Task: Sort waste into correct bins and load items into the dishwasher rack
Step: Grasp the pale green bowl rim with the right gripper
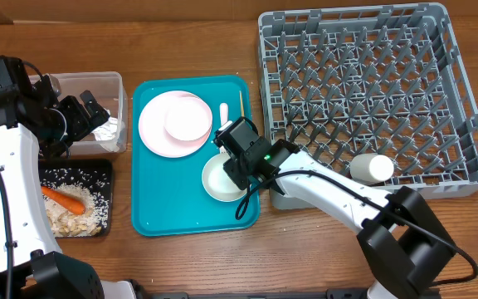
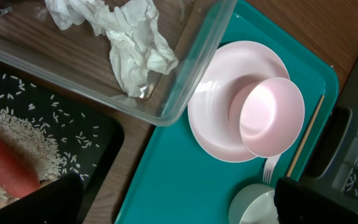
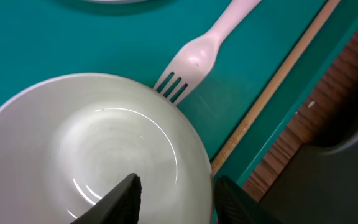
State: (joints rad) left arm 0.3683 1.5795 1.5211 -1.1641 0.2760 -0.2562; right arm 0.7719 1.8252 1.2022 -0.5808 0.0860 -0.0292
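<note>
My right gripper [image 1: 241, 169] [image 3: 176, 193] is open over the white bowl [image 1: 221, 181] [image 3: 98, 137] on the teal tray [image 1: 164, 208], one finger inside the rim and one outside. A white fork [image 3: 197, 59] and a tan chopstick [image 3: 278, 87] lie beside the bowl. A small pink bowl [image 1: 187, 119] [image 2: 271, 117] sits on the pink plate [image 1: 160, 129] [image 2: 216, 112]. My left gripper [image 1: 81, 116] [image 2: 173, 199] is open and empty above the clear tub [image 1: 98, 83] [image 2: 185, 93], which holds white tissues [image 2: 135, 43]. The black tray [image 1: 106, 178] holds a carrot [image 1: 63, 198] and rice [image 1: 98, 208].
The grey dishwasher rack [image 1: 372, 100] stands at the right, with a white cup [image 1: 372, 169] lying in its near side. The rack's near left corner is close to my right arm. Bare wood shows in front of the teal tray and the rack.
</note>
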